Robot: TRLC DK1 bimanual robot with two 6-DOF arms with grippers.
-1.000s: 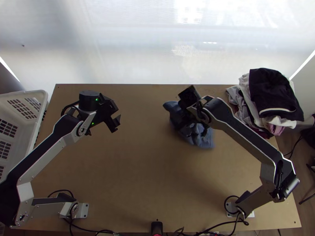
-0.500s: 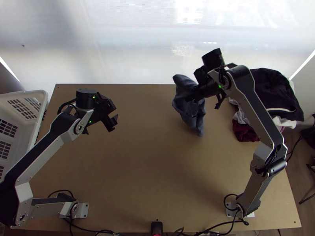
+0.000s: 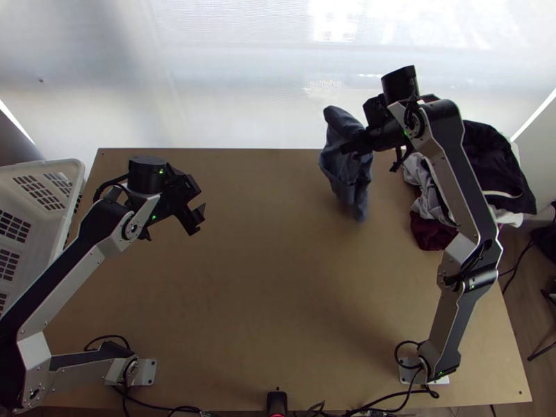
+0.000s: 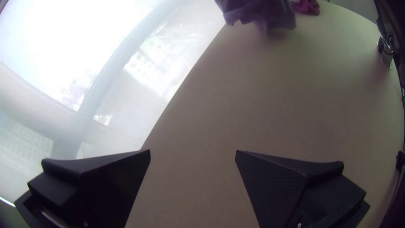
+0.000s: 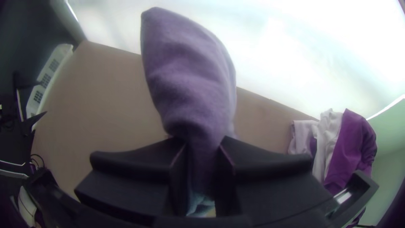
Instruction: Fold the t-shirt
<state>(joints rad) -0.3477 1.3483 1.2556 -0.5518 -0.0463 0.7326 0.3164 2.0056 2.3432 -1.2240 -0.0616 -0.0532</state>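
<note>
Blue-grey cloth t-shirt (image 3: 339,167) hanging bunched, toward one o'clock of the light wooden table (image 3: 264,278)
Right black-fingered gripper (image 5: 203,145) pinches it partway along; left black-fingered gripper (image 4: 193,153), at ten o'clock, has jaws spread. Best lower toward six o'clock slowly, letting cloth trail open, then draw corners apart.
</note>
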